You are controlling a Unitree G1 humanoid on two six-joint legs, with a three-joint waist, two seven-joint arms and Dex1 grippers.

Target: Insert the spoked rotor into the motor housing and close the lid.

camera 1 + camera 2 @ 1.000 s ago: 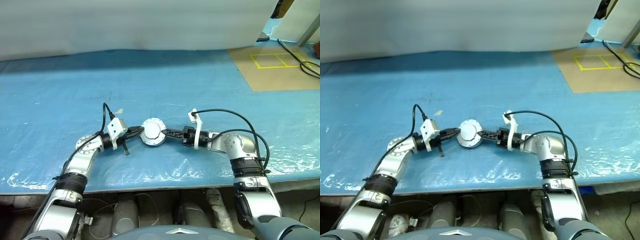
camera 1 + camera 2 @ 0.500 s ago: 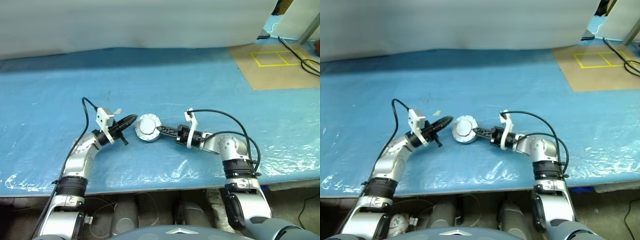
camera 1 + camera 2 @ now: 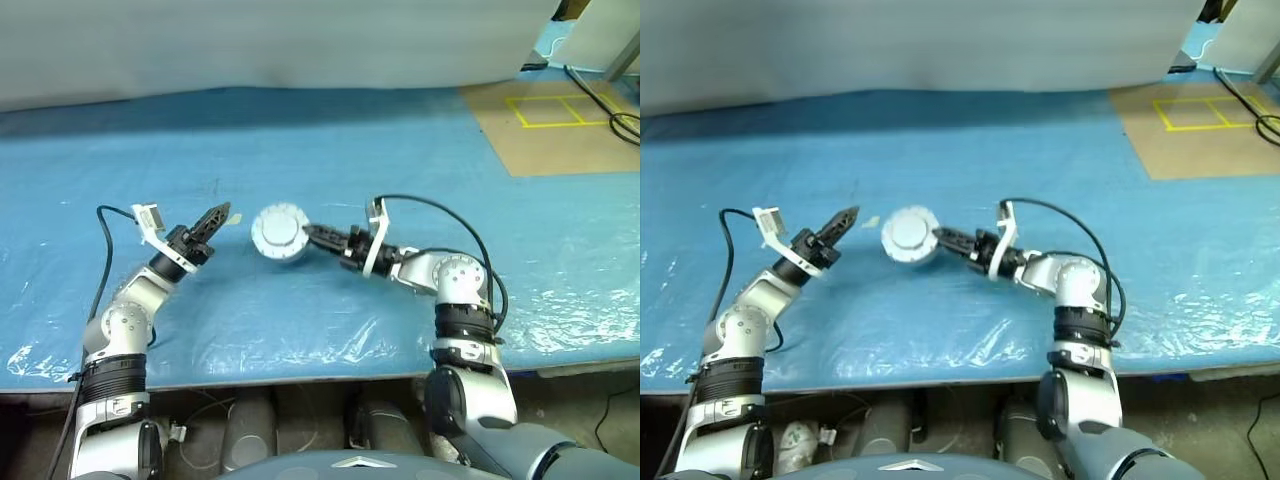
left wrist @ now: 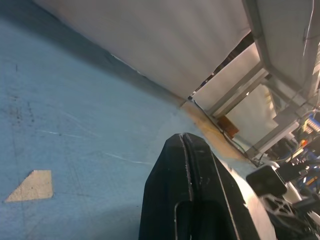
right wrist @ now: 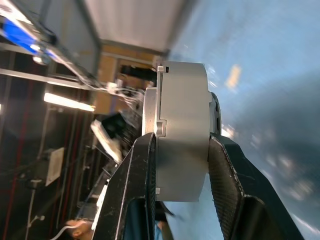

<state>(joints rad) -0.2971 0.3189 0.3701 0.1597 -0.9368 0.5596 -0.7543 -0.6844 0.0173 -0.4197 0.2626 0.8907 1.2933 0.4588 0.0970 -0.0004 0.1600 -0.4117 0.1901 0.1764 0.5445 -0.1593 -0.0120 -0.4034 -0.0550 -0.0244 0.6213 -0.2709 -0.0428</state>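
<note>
Head view: the right tool (image 3: 312, 234) grips the motor housing (image 3: 280, 232), lid (image 3: 906, 231) on, lifted above the blue table (image 3: 400, 150); the left tool (image 3: 212, 218) hangs beside it, apart. Left wrist: black fingers (image 4: 187, 190) pressed together, empty. Right wrist: fingers (image 5: 137, 185) clamp the housing's two flat faces.

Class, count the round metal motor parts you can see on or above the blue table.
1: a closed grey motor housing, held between the right hand's fingers above mid-table. Anything inside it is hidden.
</note>
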